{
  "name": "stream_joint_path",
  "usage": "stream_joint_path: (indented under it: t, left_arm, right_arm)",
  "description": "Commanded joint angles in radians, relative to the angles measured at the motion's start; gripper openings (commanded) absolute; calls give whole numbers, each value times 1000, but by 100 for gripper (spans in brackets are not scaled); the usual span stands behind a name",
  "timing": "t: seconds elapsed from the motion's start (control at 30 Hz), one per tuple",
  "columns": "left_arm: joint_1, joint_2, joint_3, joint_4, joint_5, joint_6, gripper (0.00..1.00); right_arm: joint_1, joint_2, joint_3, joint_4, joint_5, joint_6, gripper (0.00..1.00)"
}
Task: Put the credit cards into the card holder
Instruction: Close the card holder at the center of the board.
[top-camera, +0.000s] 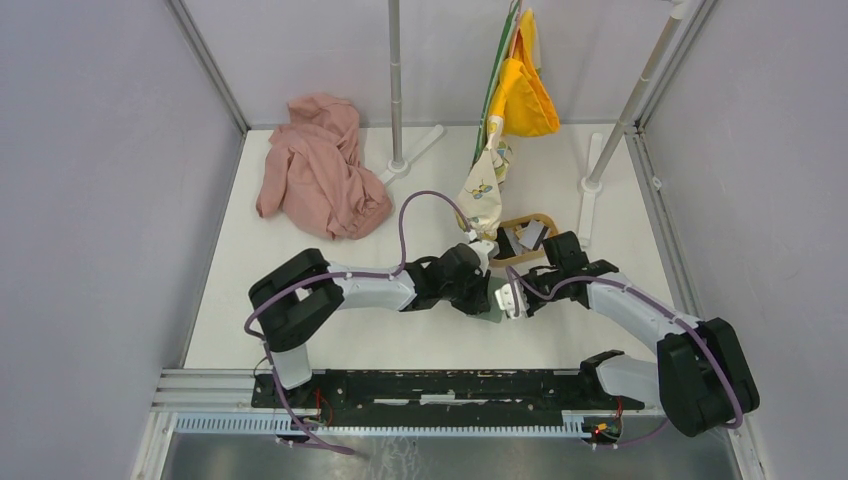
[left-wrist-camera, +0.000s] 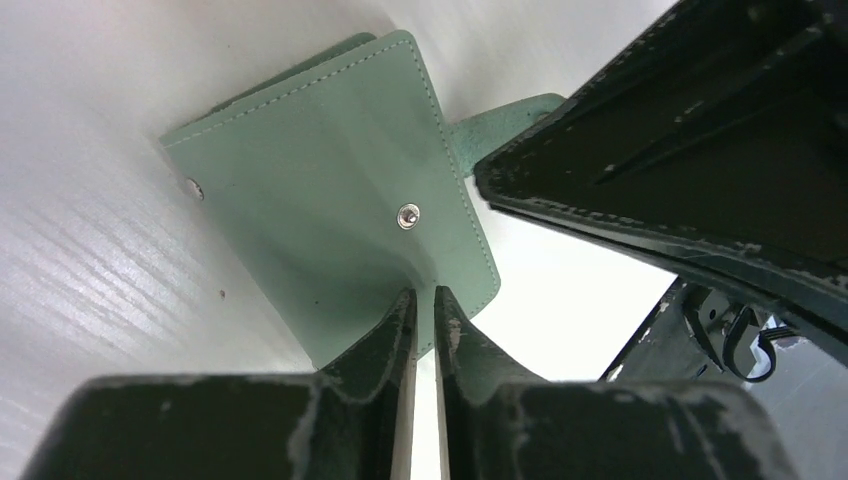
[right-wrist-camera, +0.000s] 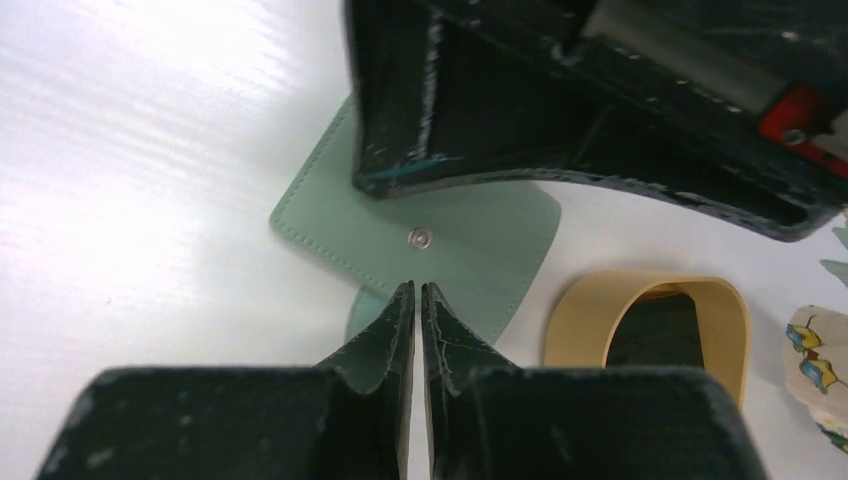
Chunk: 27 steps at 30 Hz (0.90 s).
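Observation:
The sage-green card holder (left-wrist-camera: 330, 190) lies folded on the white table with its snap stud up; it also shows in the right wrist view (right-wrist-camera: 480, 235) and, mostly hidden, between the two grippers in the top view (top-camera: 492, 312). My left gripper (left-wrist-camera: 425, 300) is shut just above its near edge. My right gripper (right-wrist-camera: 417, 290) is shut above the card holder, close to the stud. The two grippers (top-camera: 488, 288) (top-camera: 507, 298) almost touch. The credit cards (top-camera: 527, 237), grey and black, lie in the oval wood tray (top-camera: 545, 222); one dark card (right-wrist-camera: 655, 328) shows in the right wrist view.
The tray (right-wrist-camera: 585, 300) sits just behind the card holder. A pink cloth (top-camera: 320, 170) lies at the back left. A pole stand (top-camera: 397, 100) and hanging yellow and patterned cloths (top-camera: 515, 100) stand at the back, with another stand (top-camera: 600, 170) at the right.

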Motion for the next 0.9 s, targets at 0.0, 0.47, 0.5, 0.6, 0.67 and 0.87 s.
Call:
stream_joint_path:
  t: [0.0, 0.47, 0.5, 0.6, 0.67, 0.87]
  left_arm:
    - [8, 16, -13, 81, 36, -35, 16]
    - [12, -256, -198, 160, -80, -56, 43]
    - [16, -264, -211, 162, -104, -61, 46]
    - [60, -259, -269, 201, -107, -100, 50]
    - [88, -238, -296, 257, -94, -132, 52]
    - [106, -243, -337, 259, -216, -142, 56]
  right_arm:
    - [28, 4, -42, 239, -36, 260, 10]
    - [106, 108, -36, 310, 177, 285, 8]
    - [114, 113, -36, 310, 180, 275, 8]
    - [161, 138, -36, 320, 195, 232, 9]
    - [201, 158, -32, 326, 211, 198, 10]
    - [283, 190, -23, 316, 204, 98, 10]
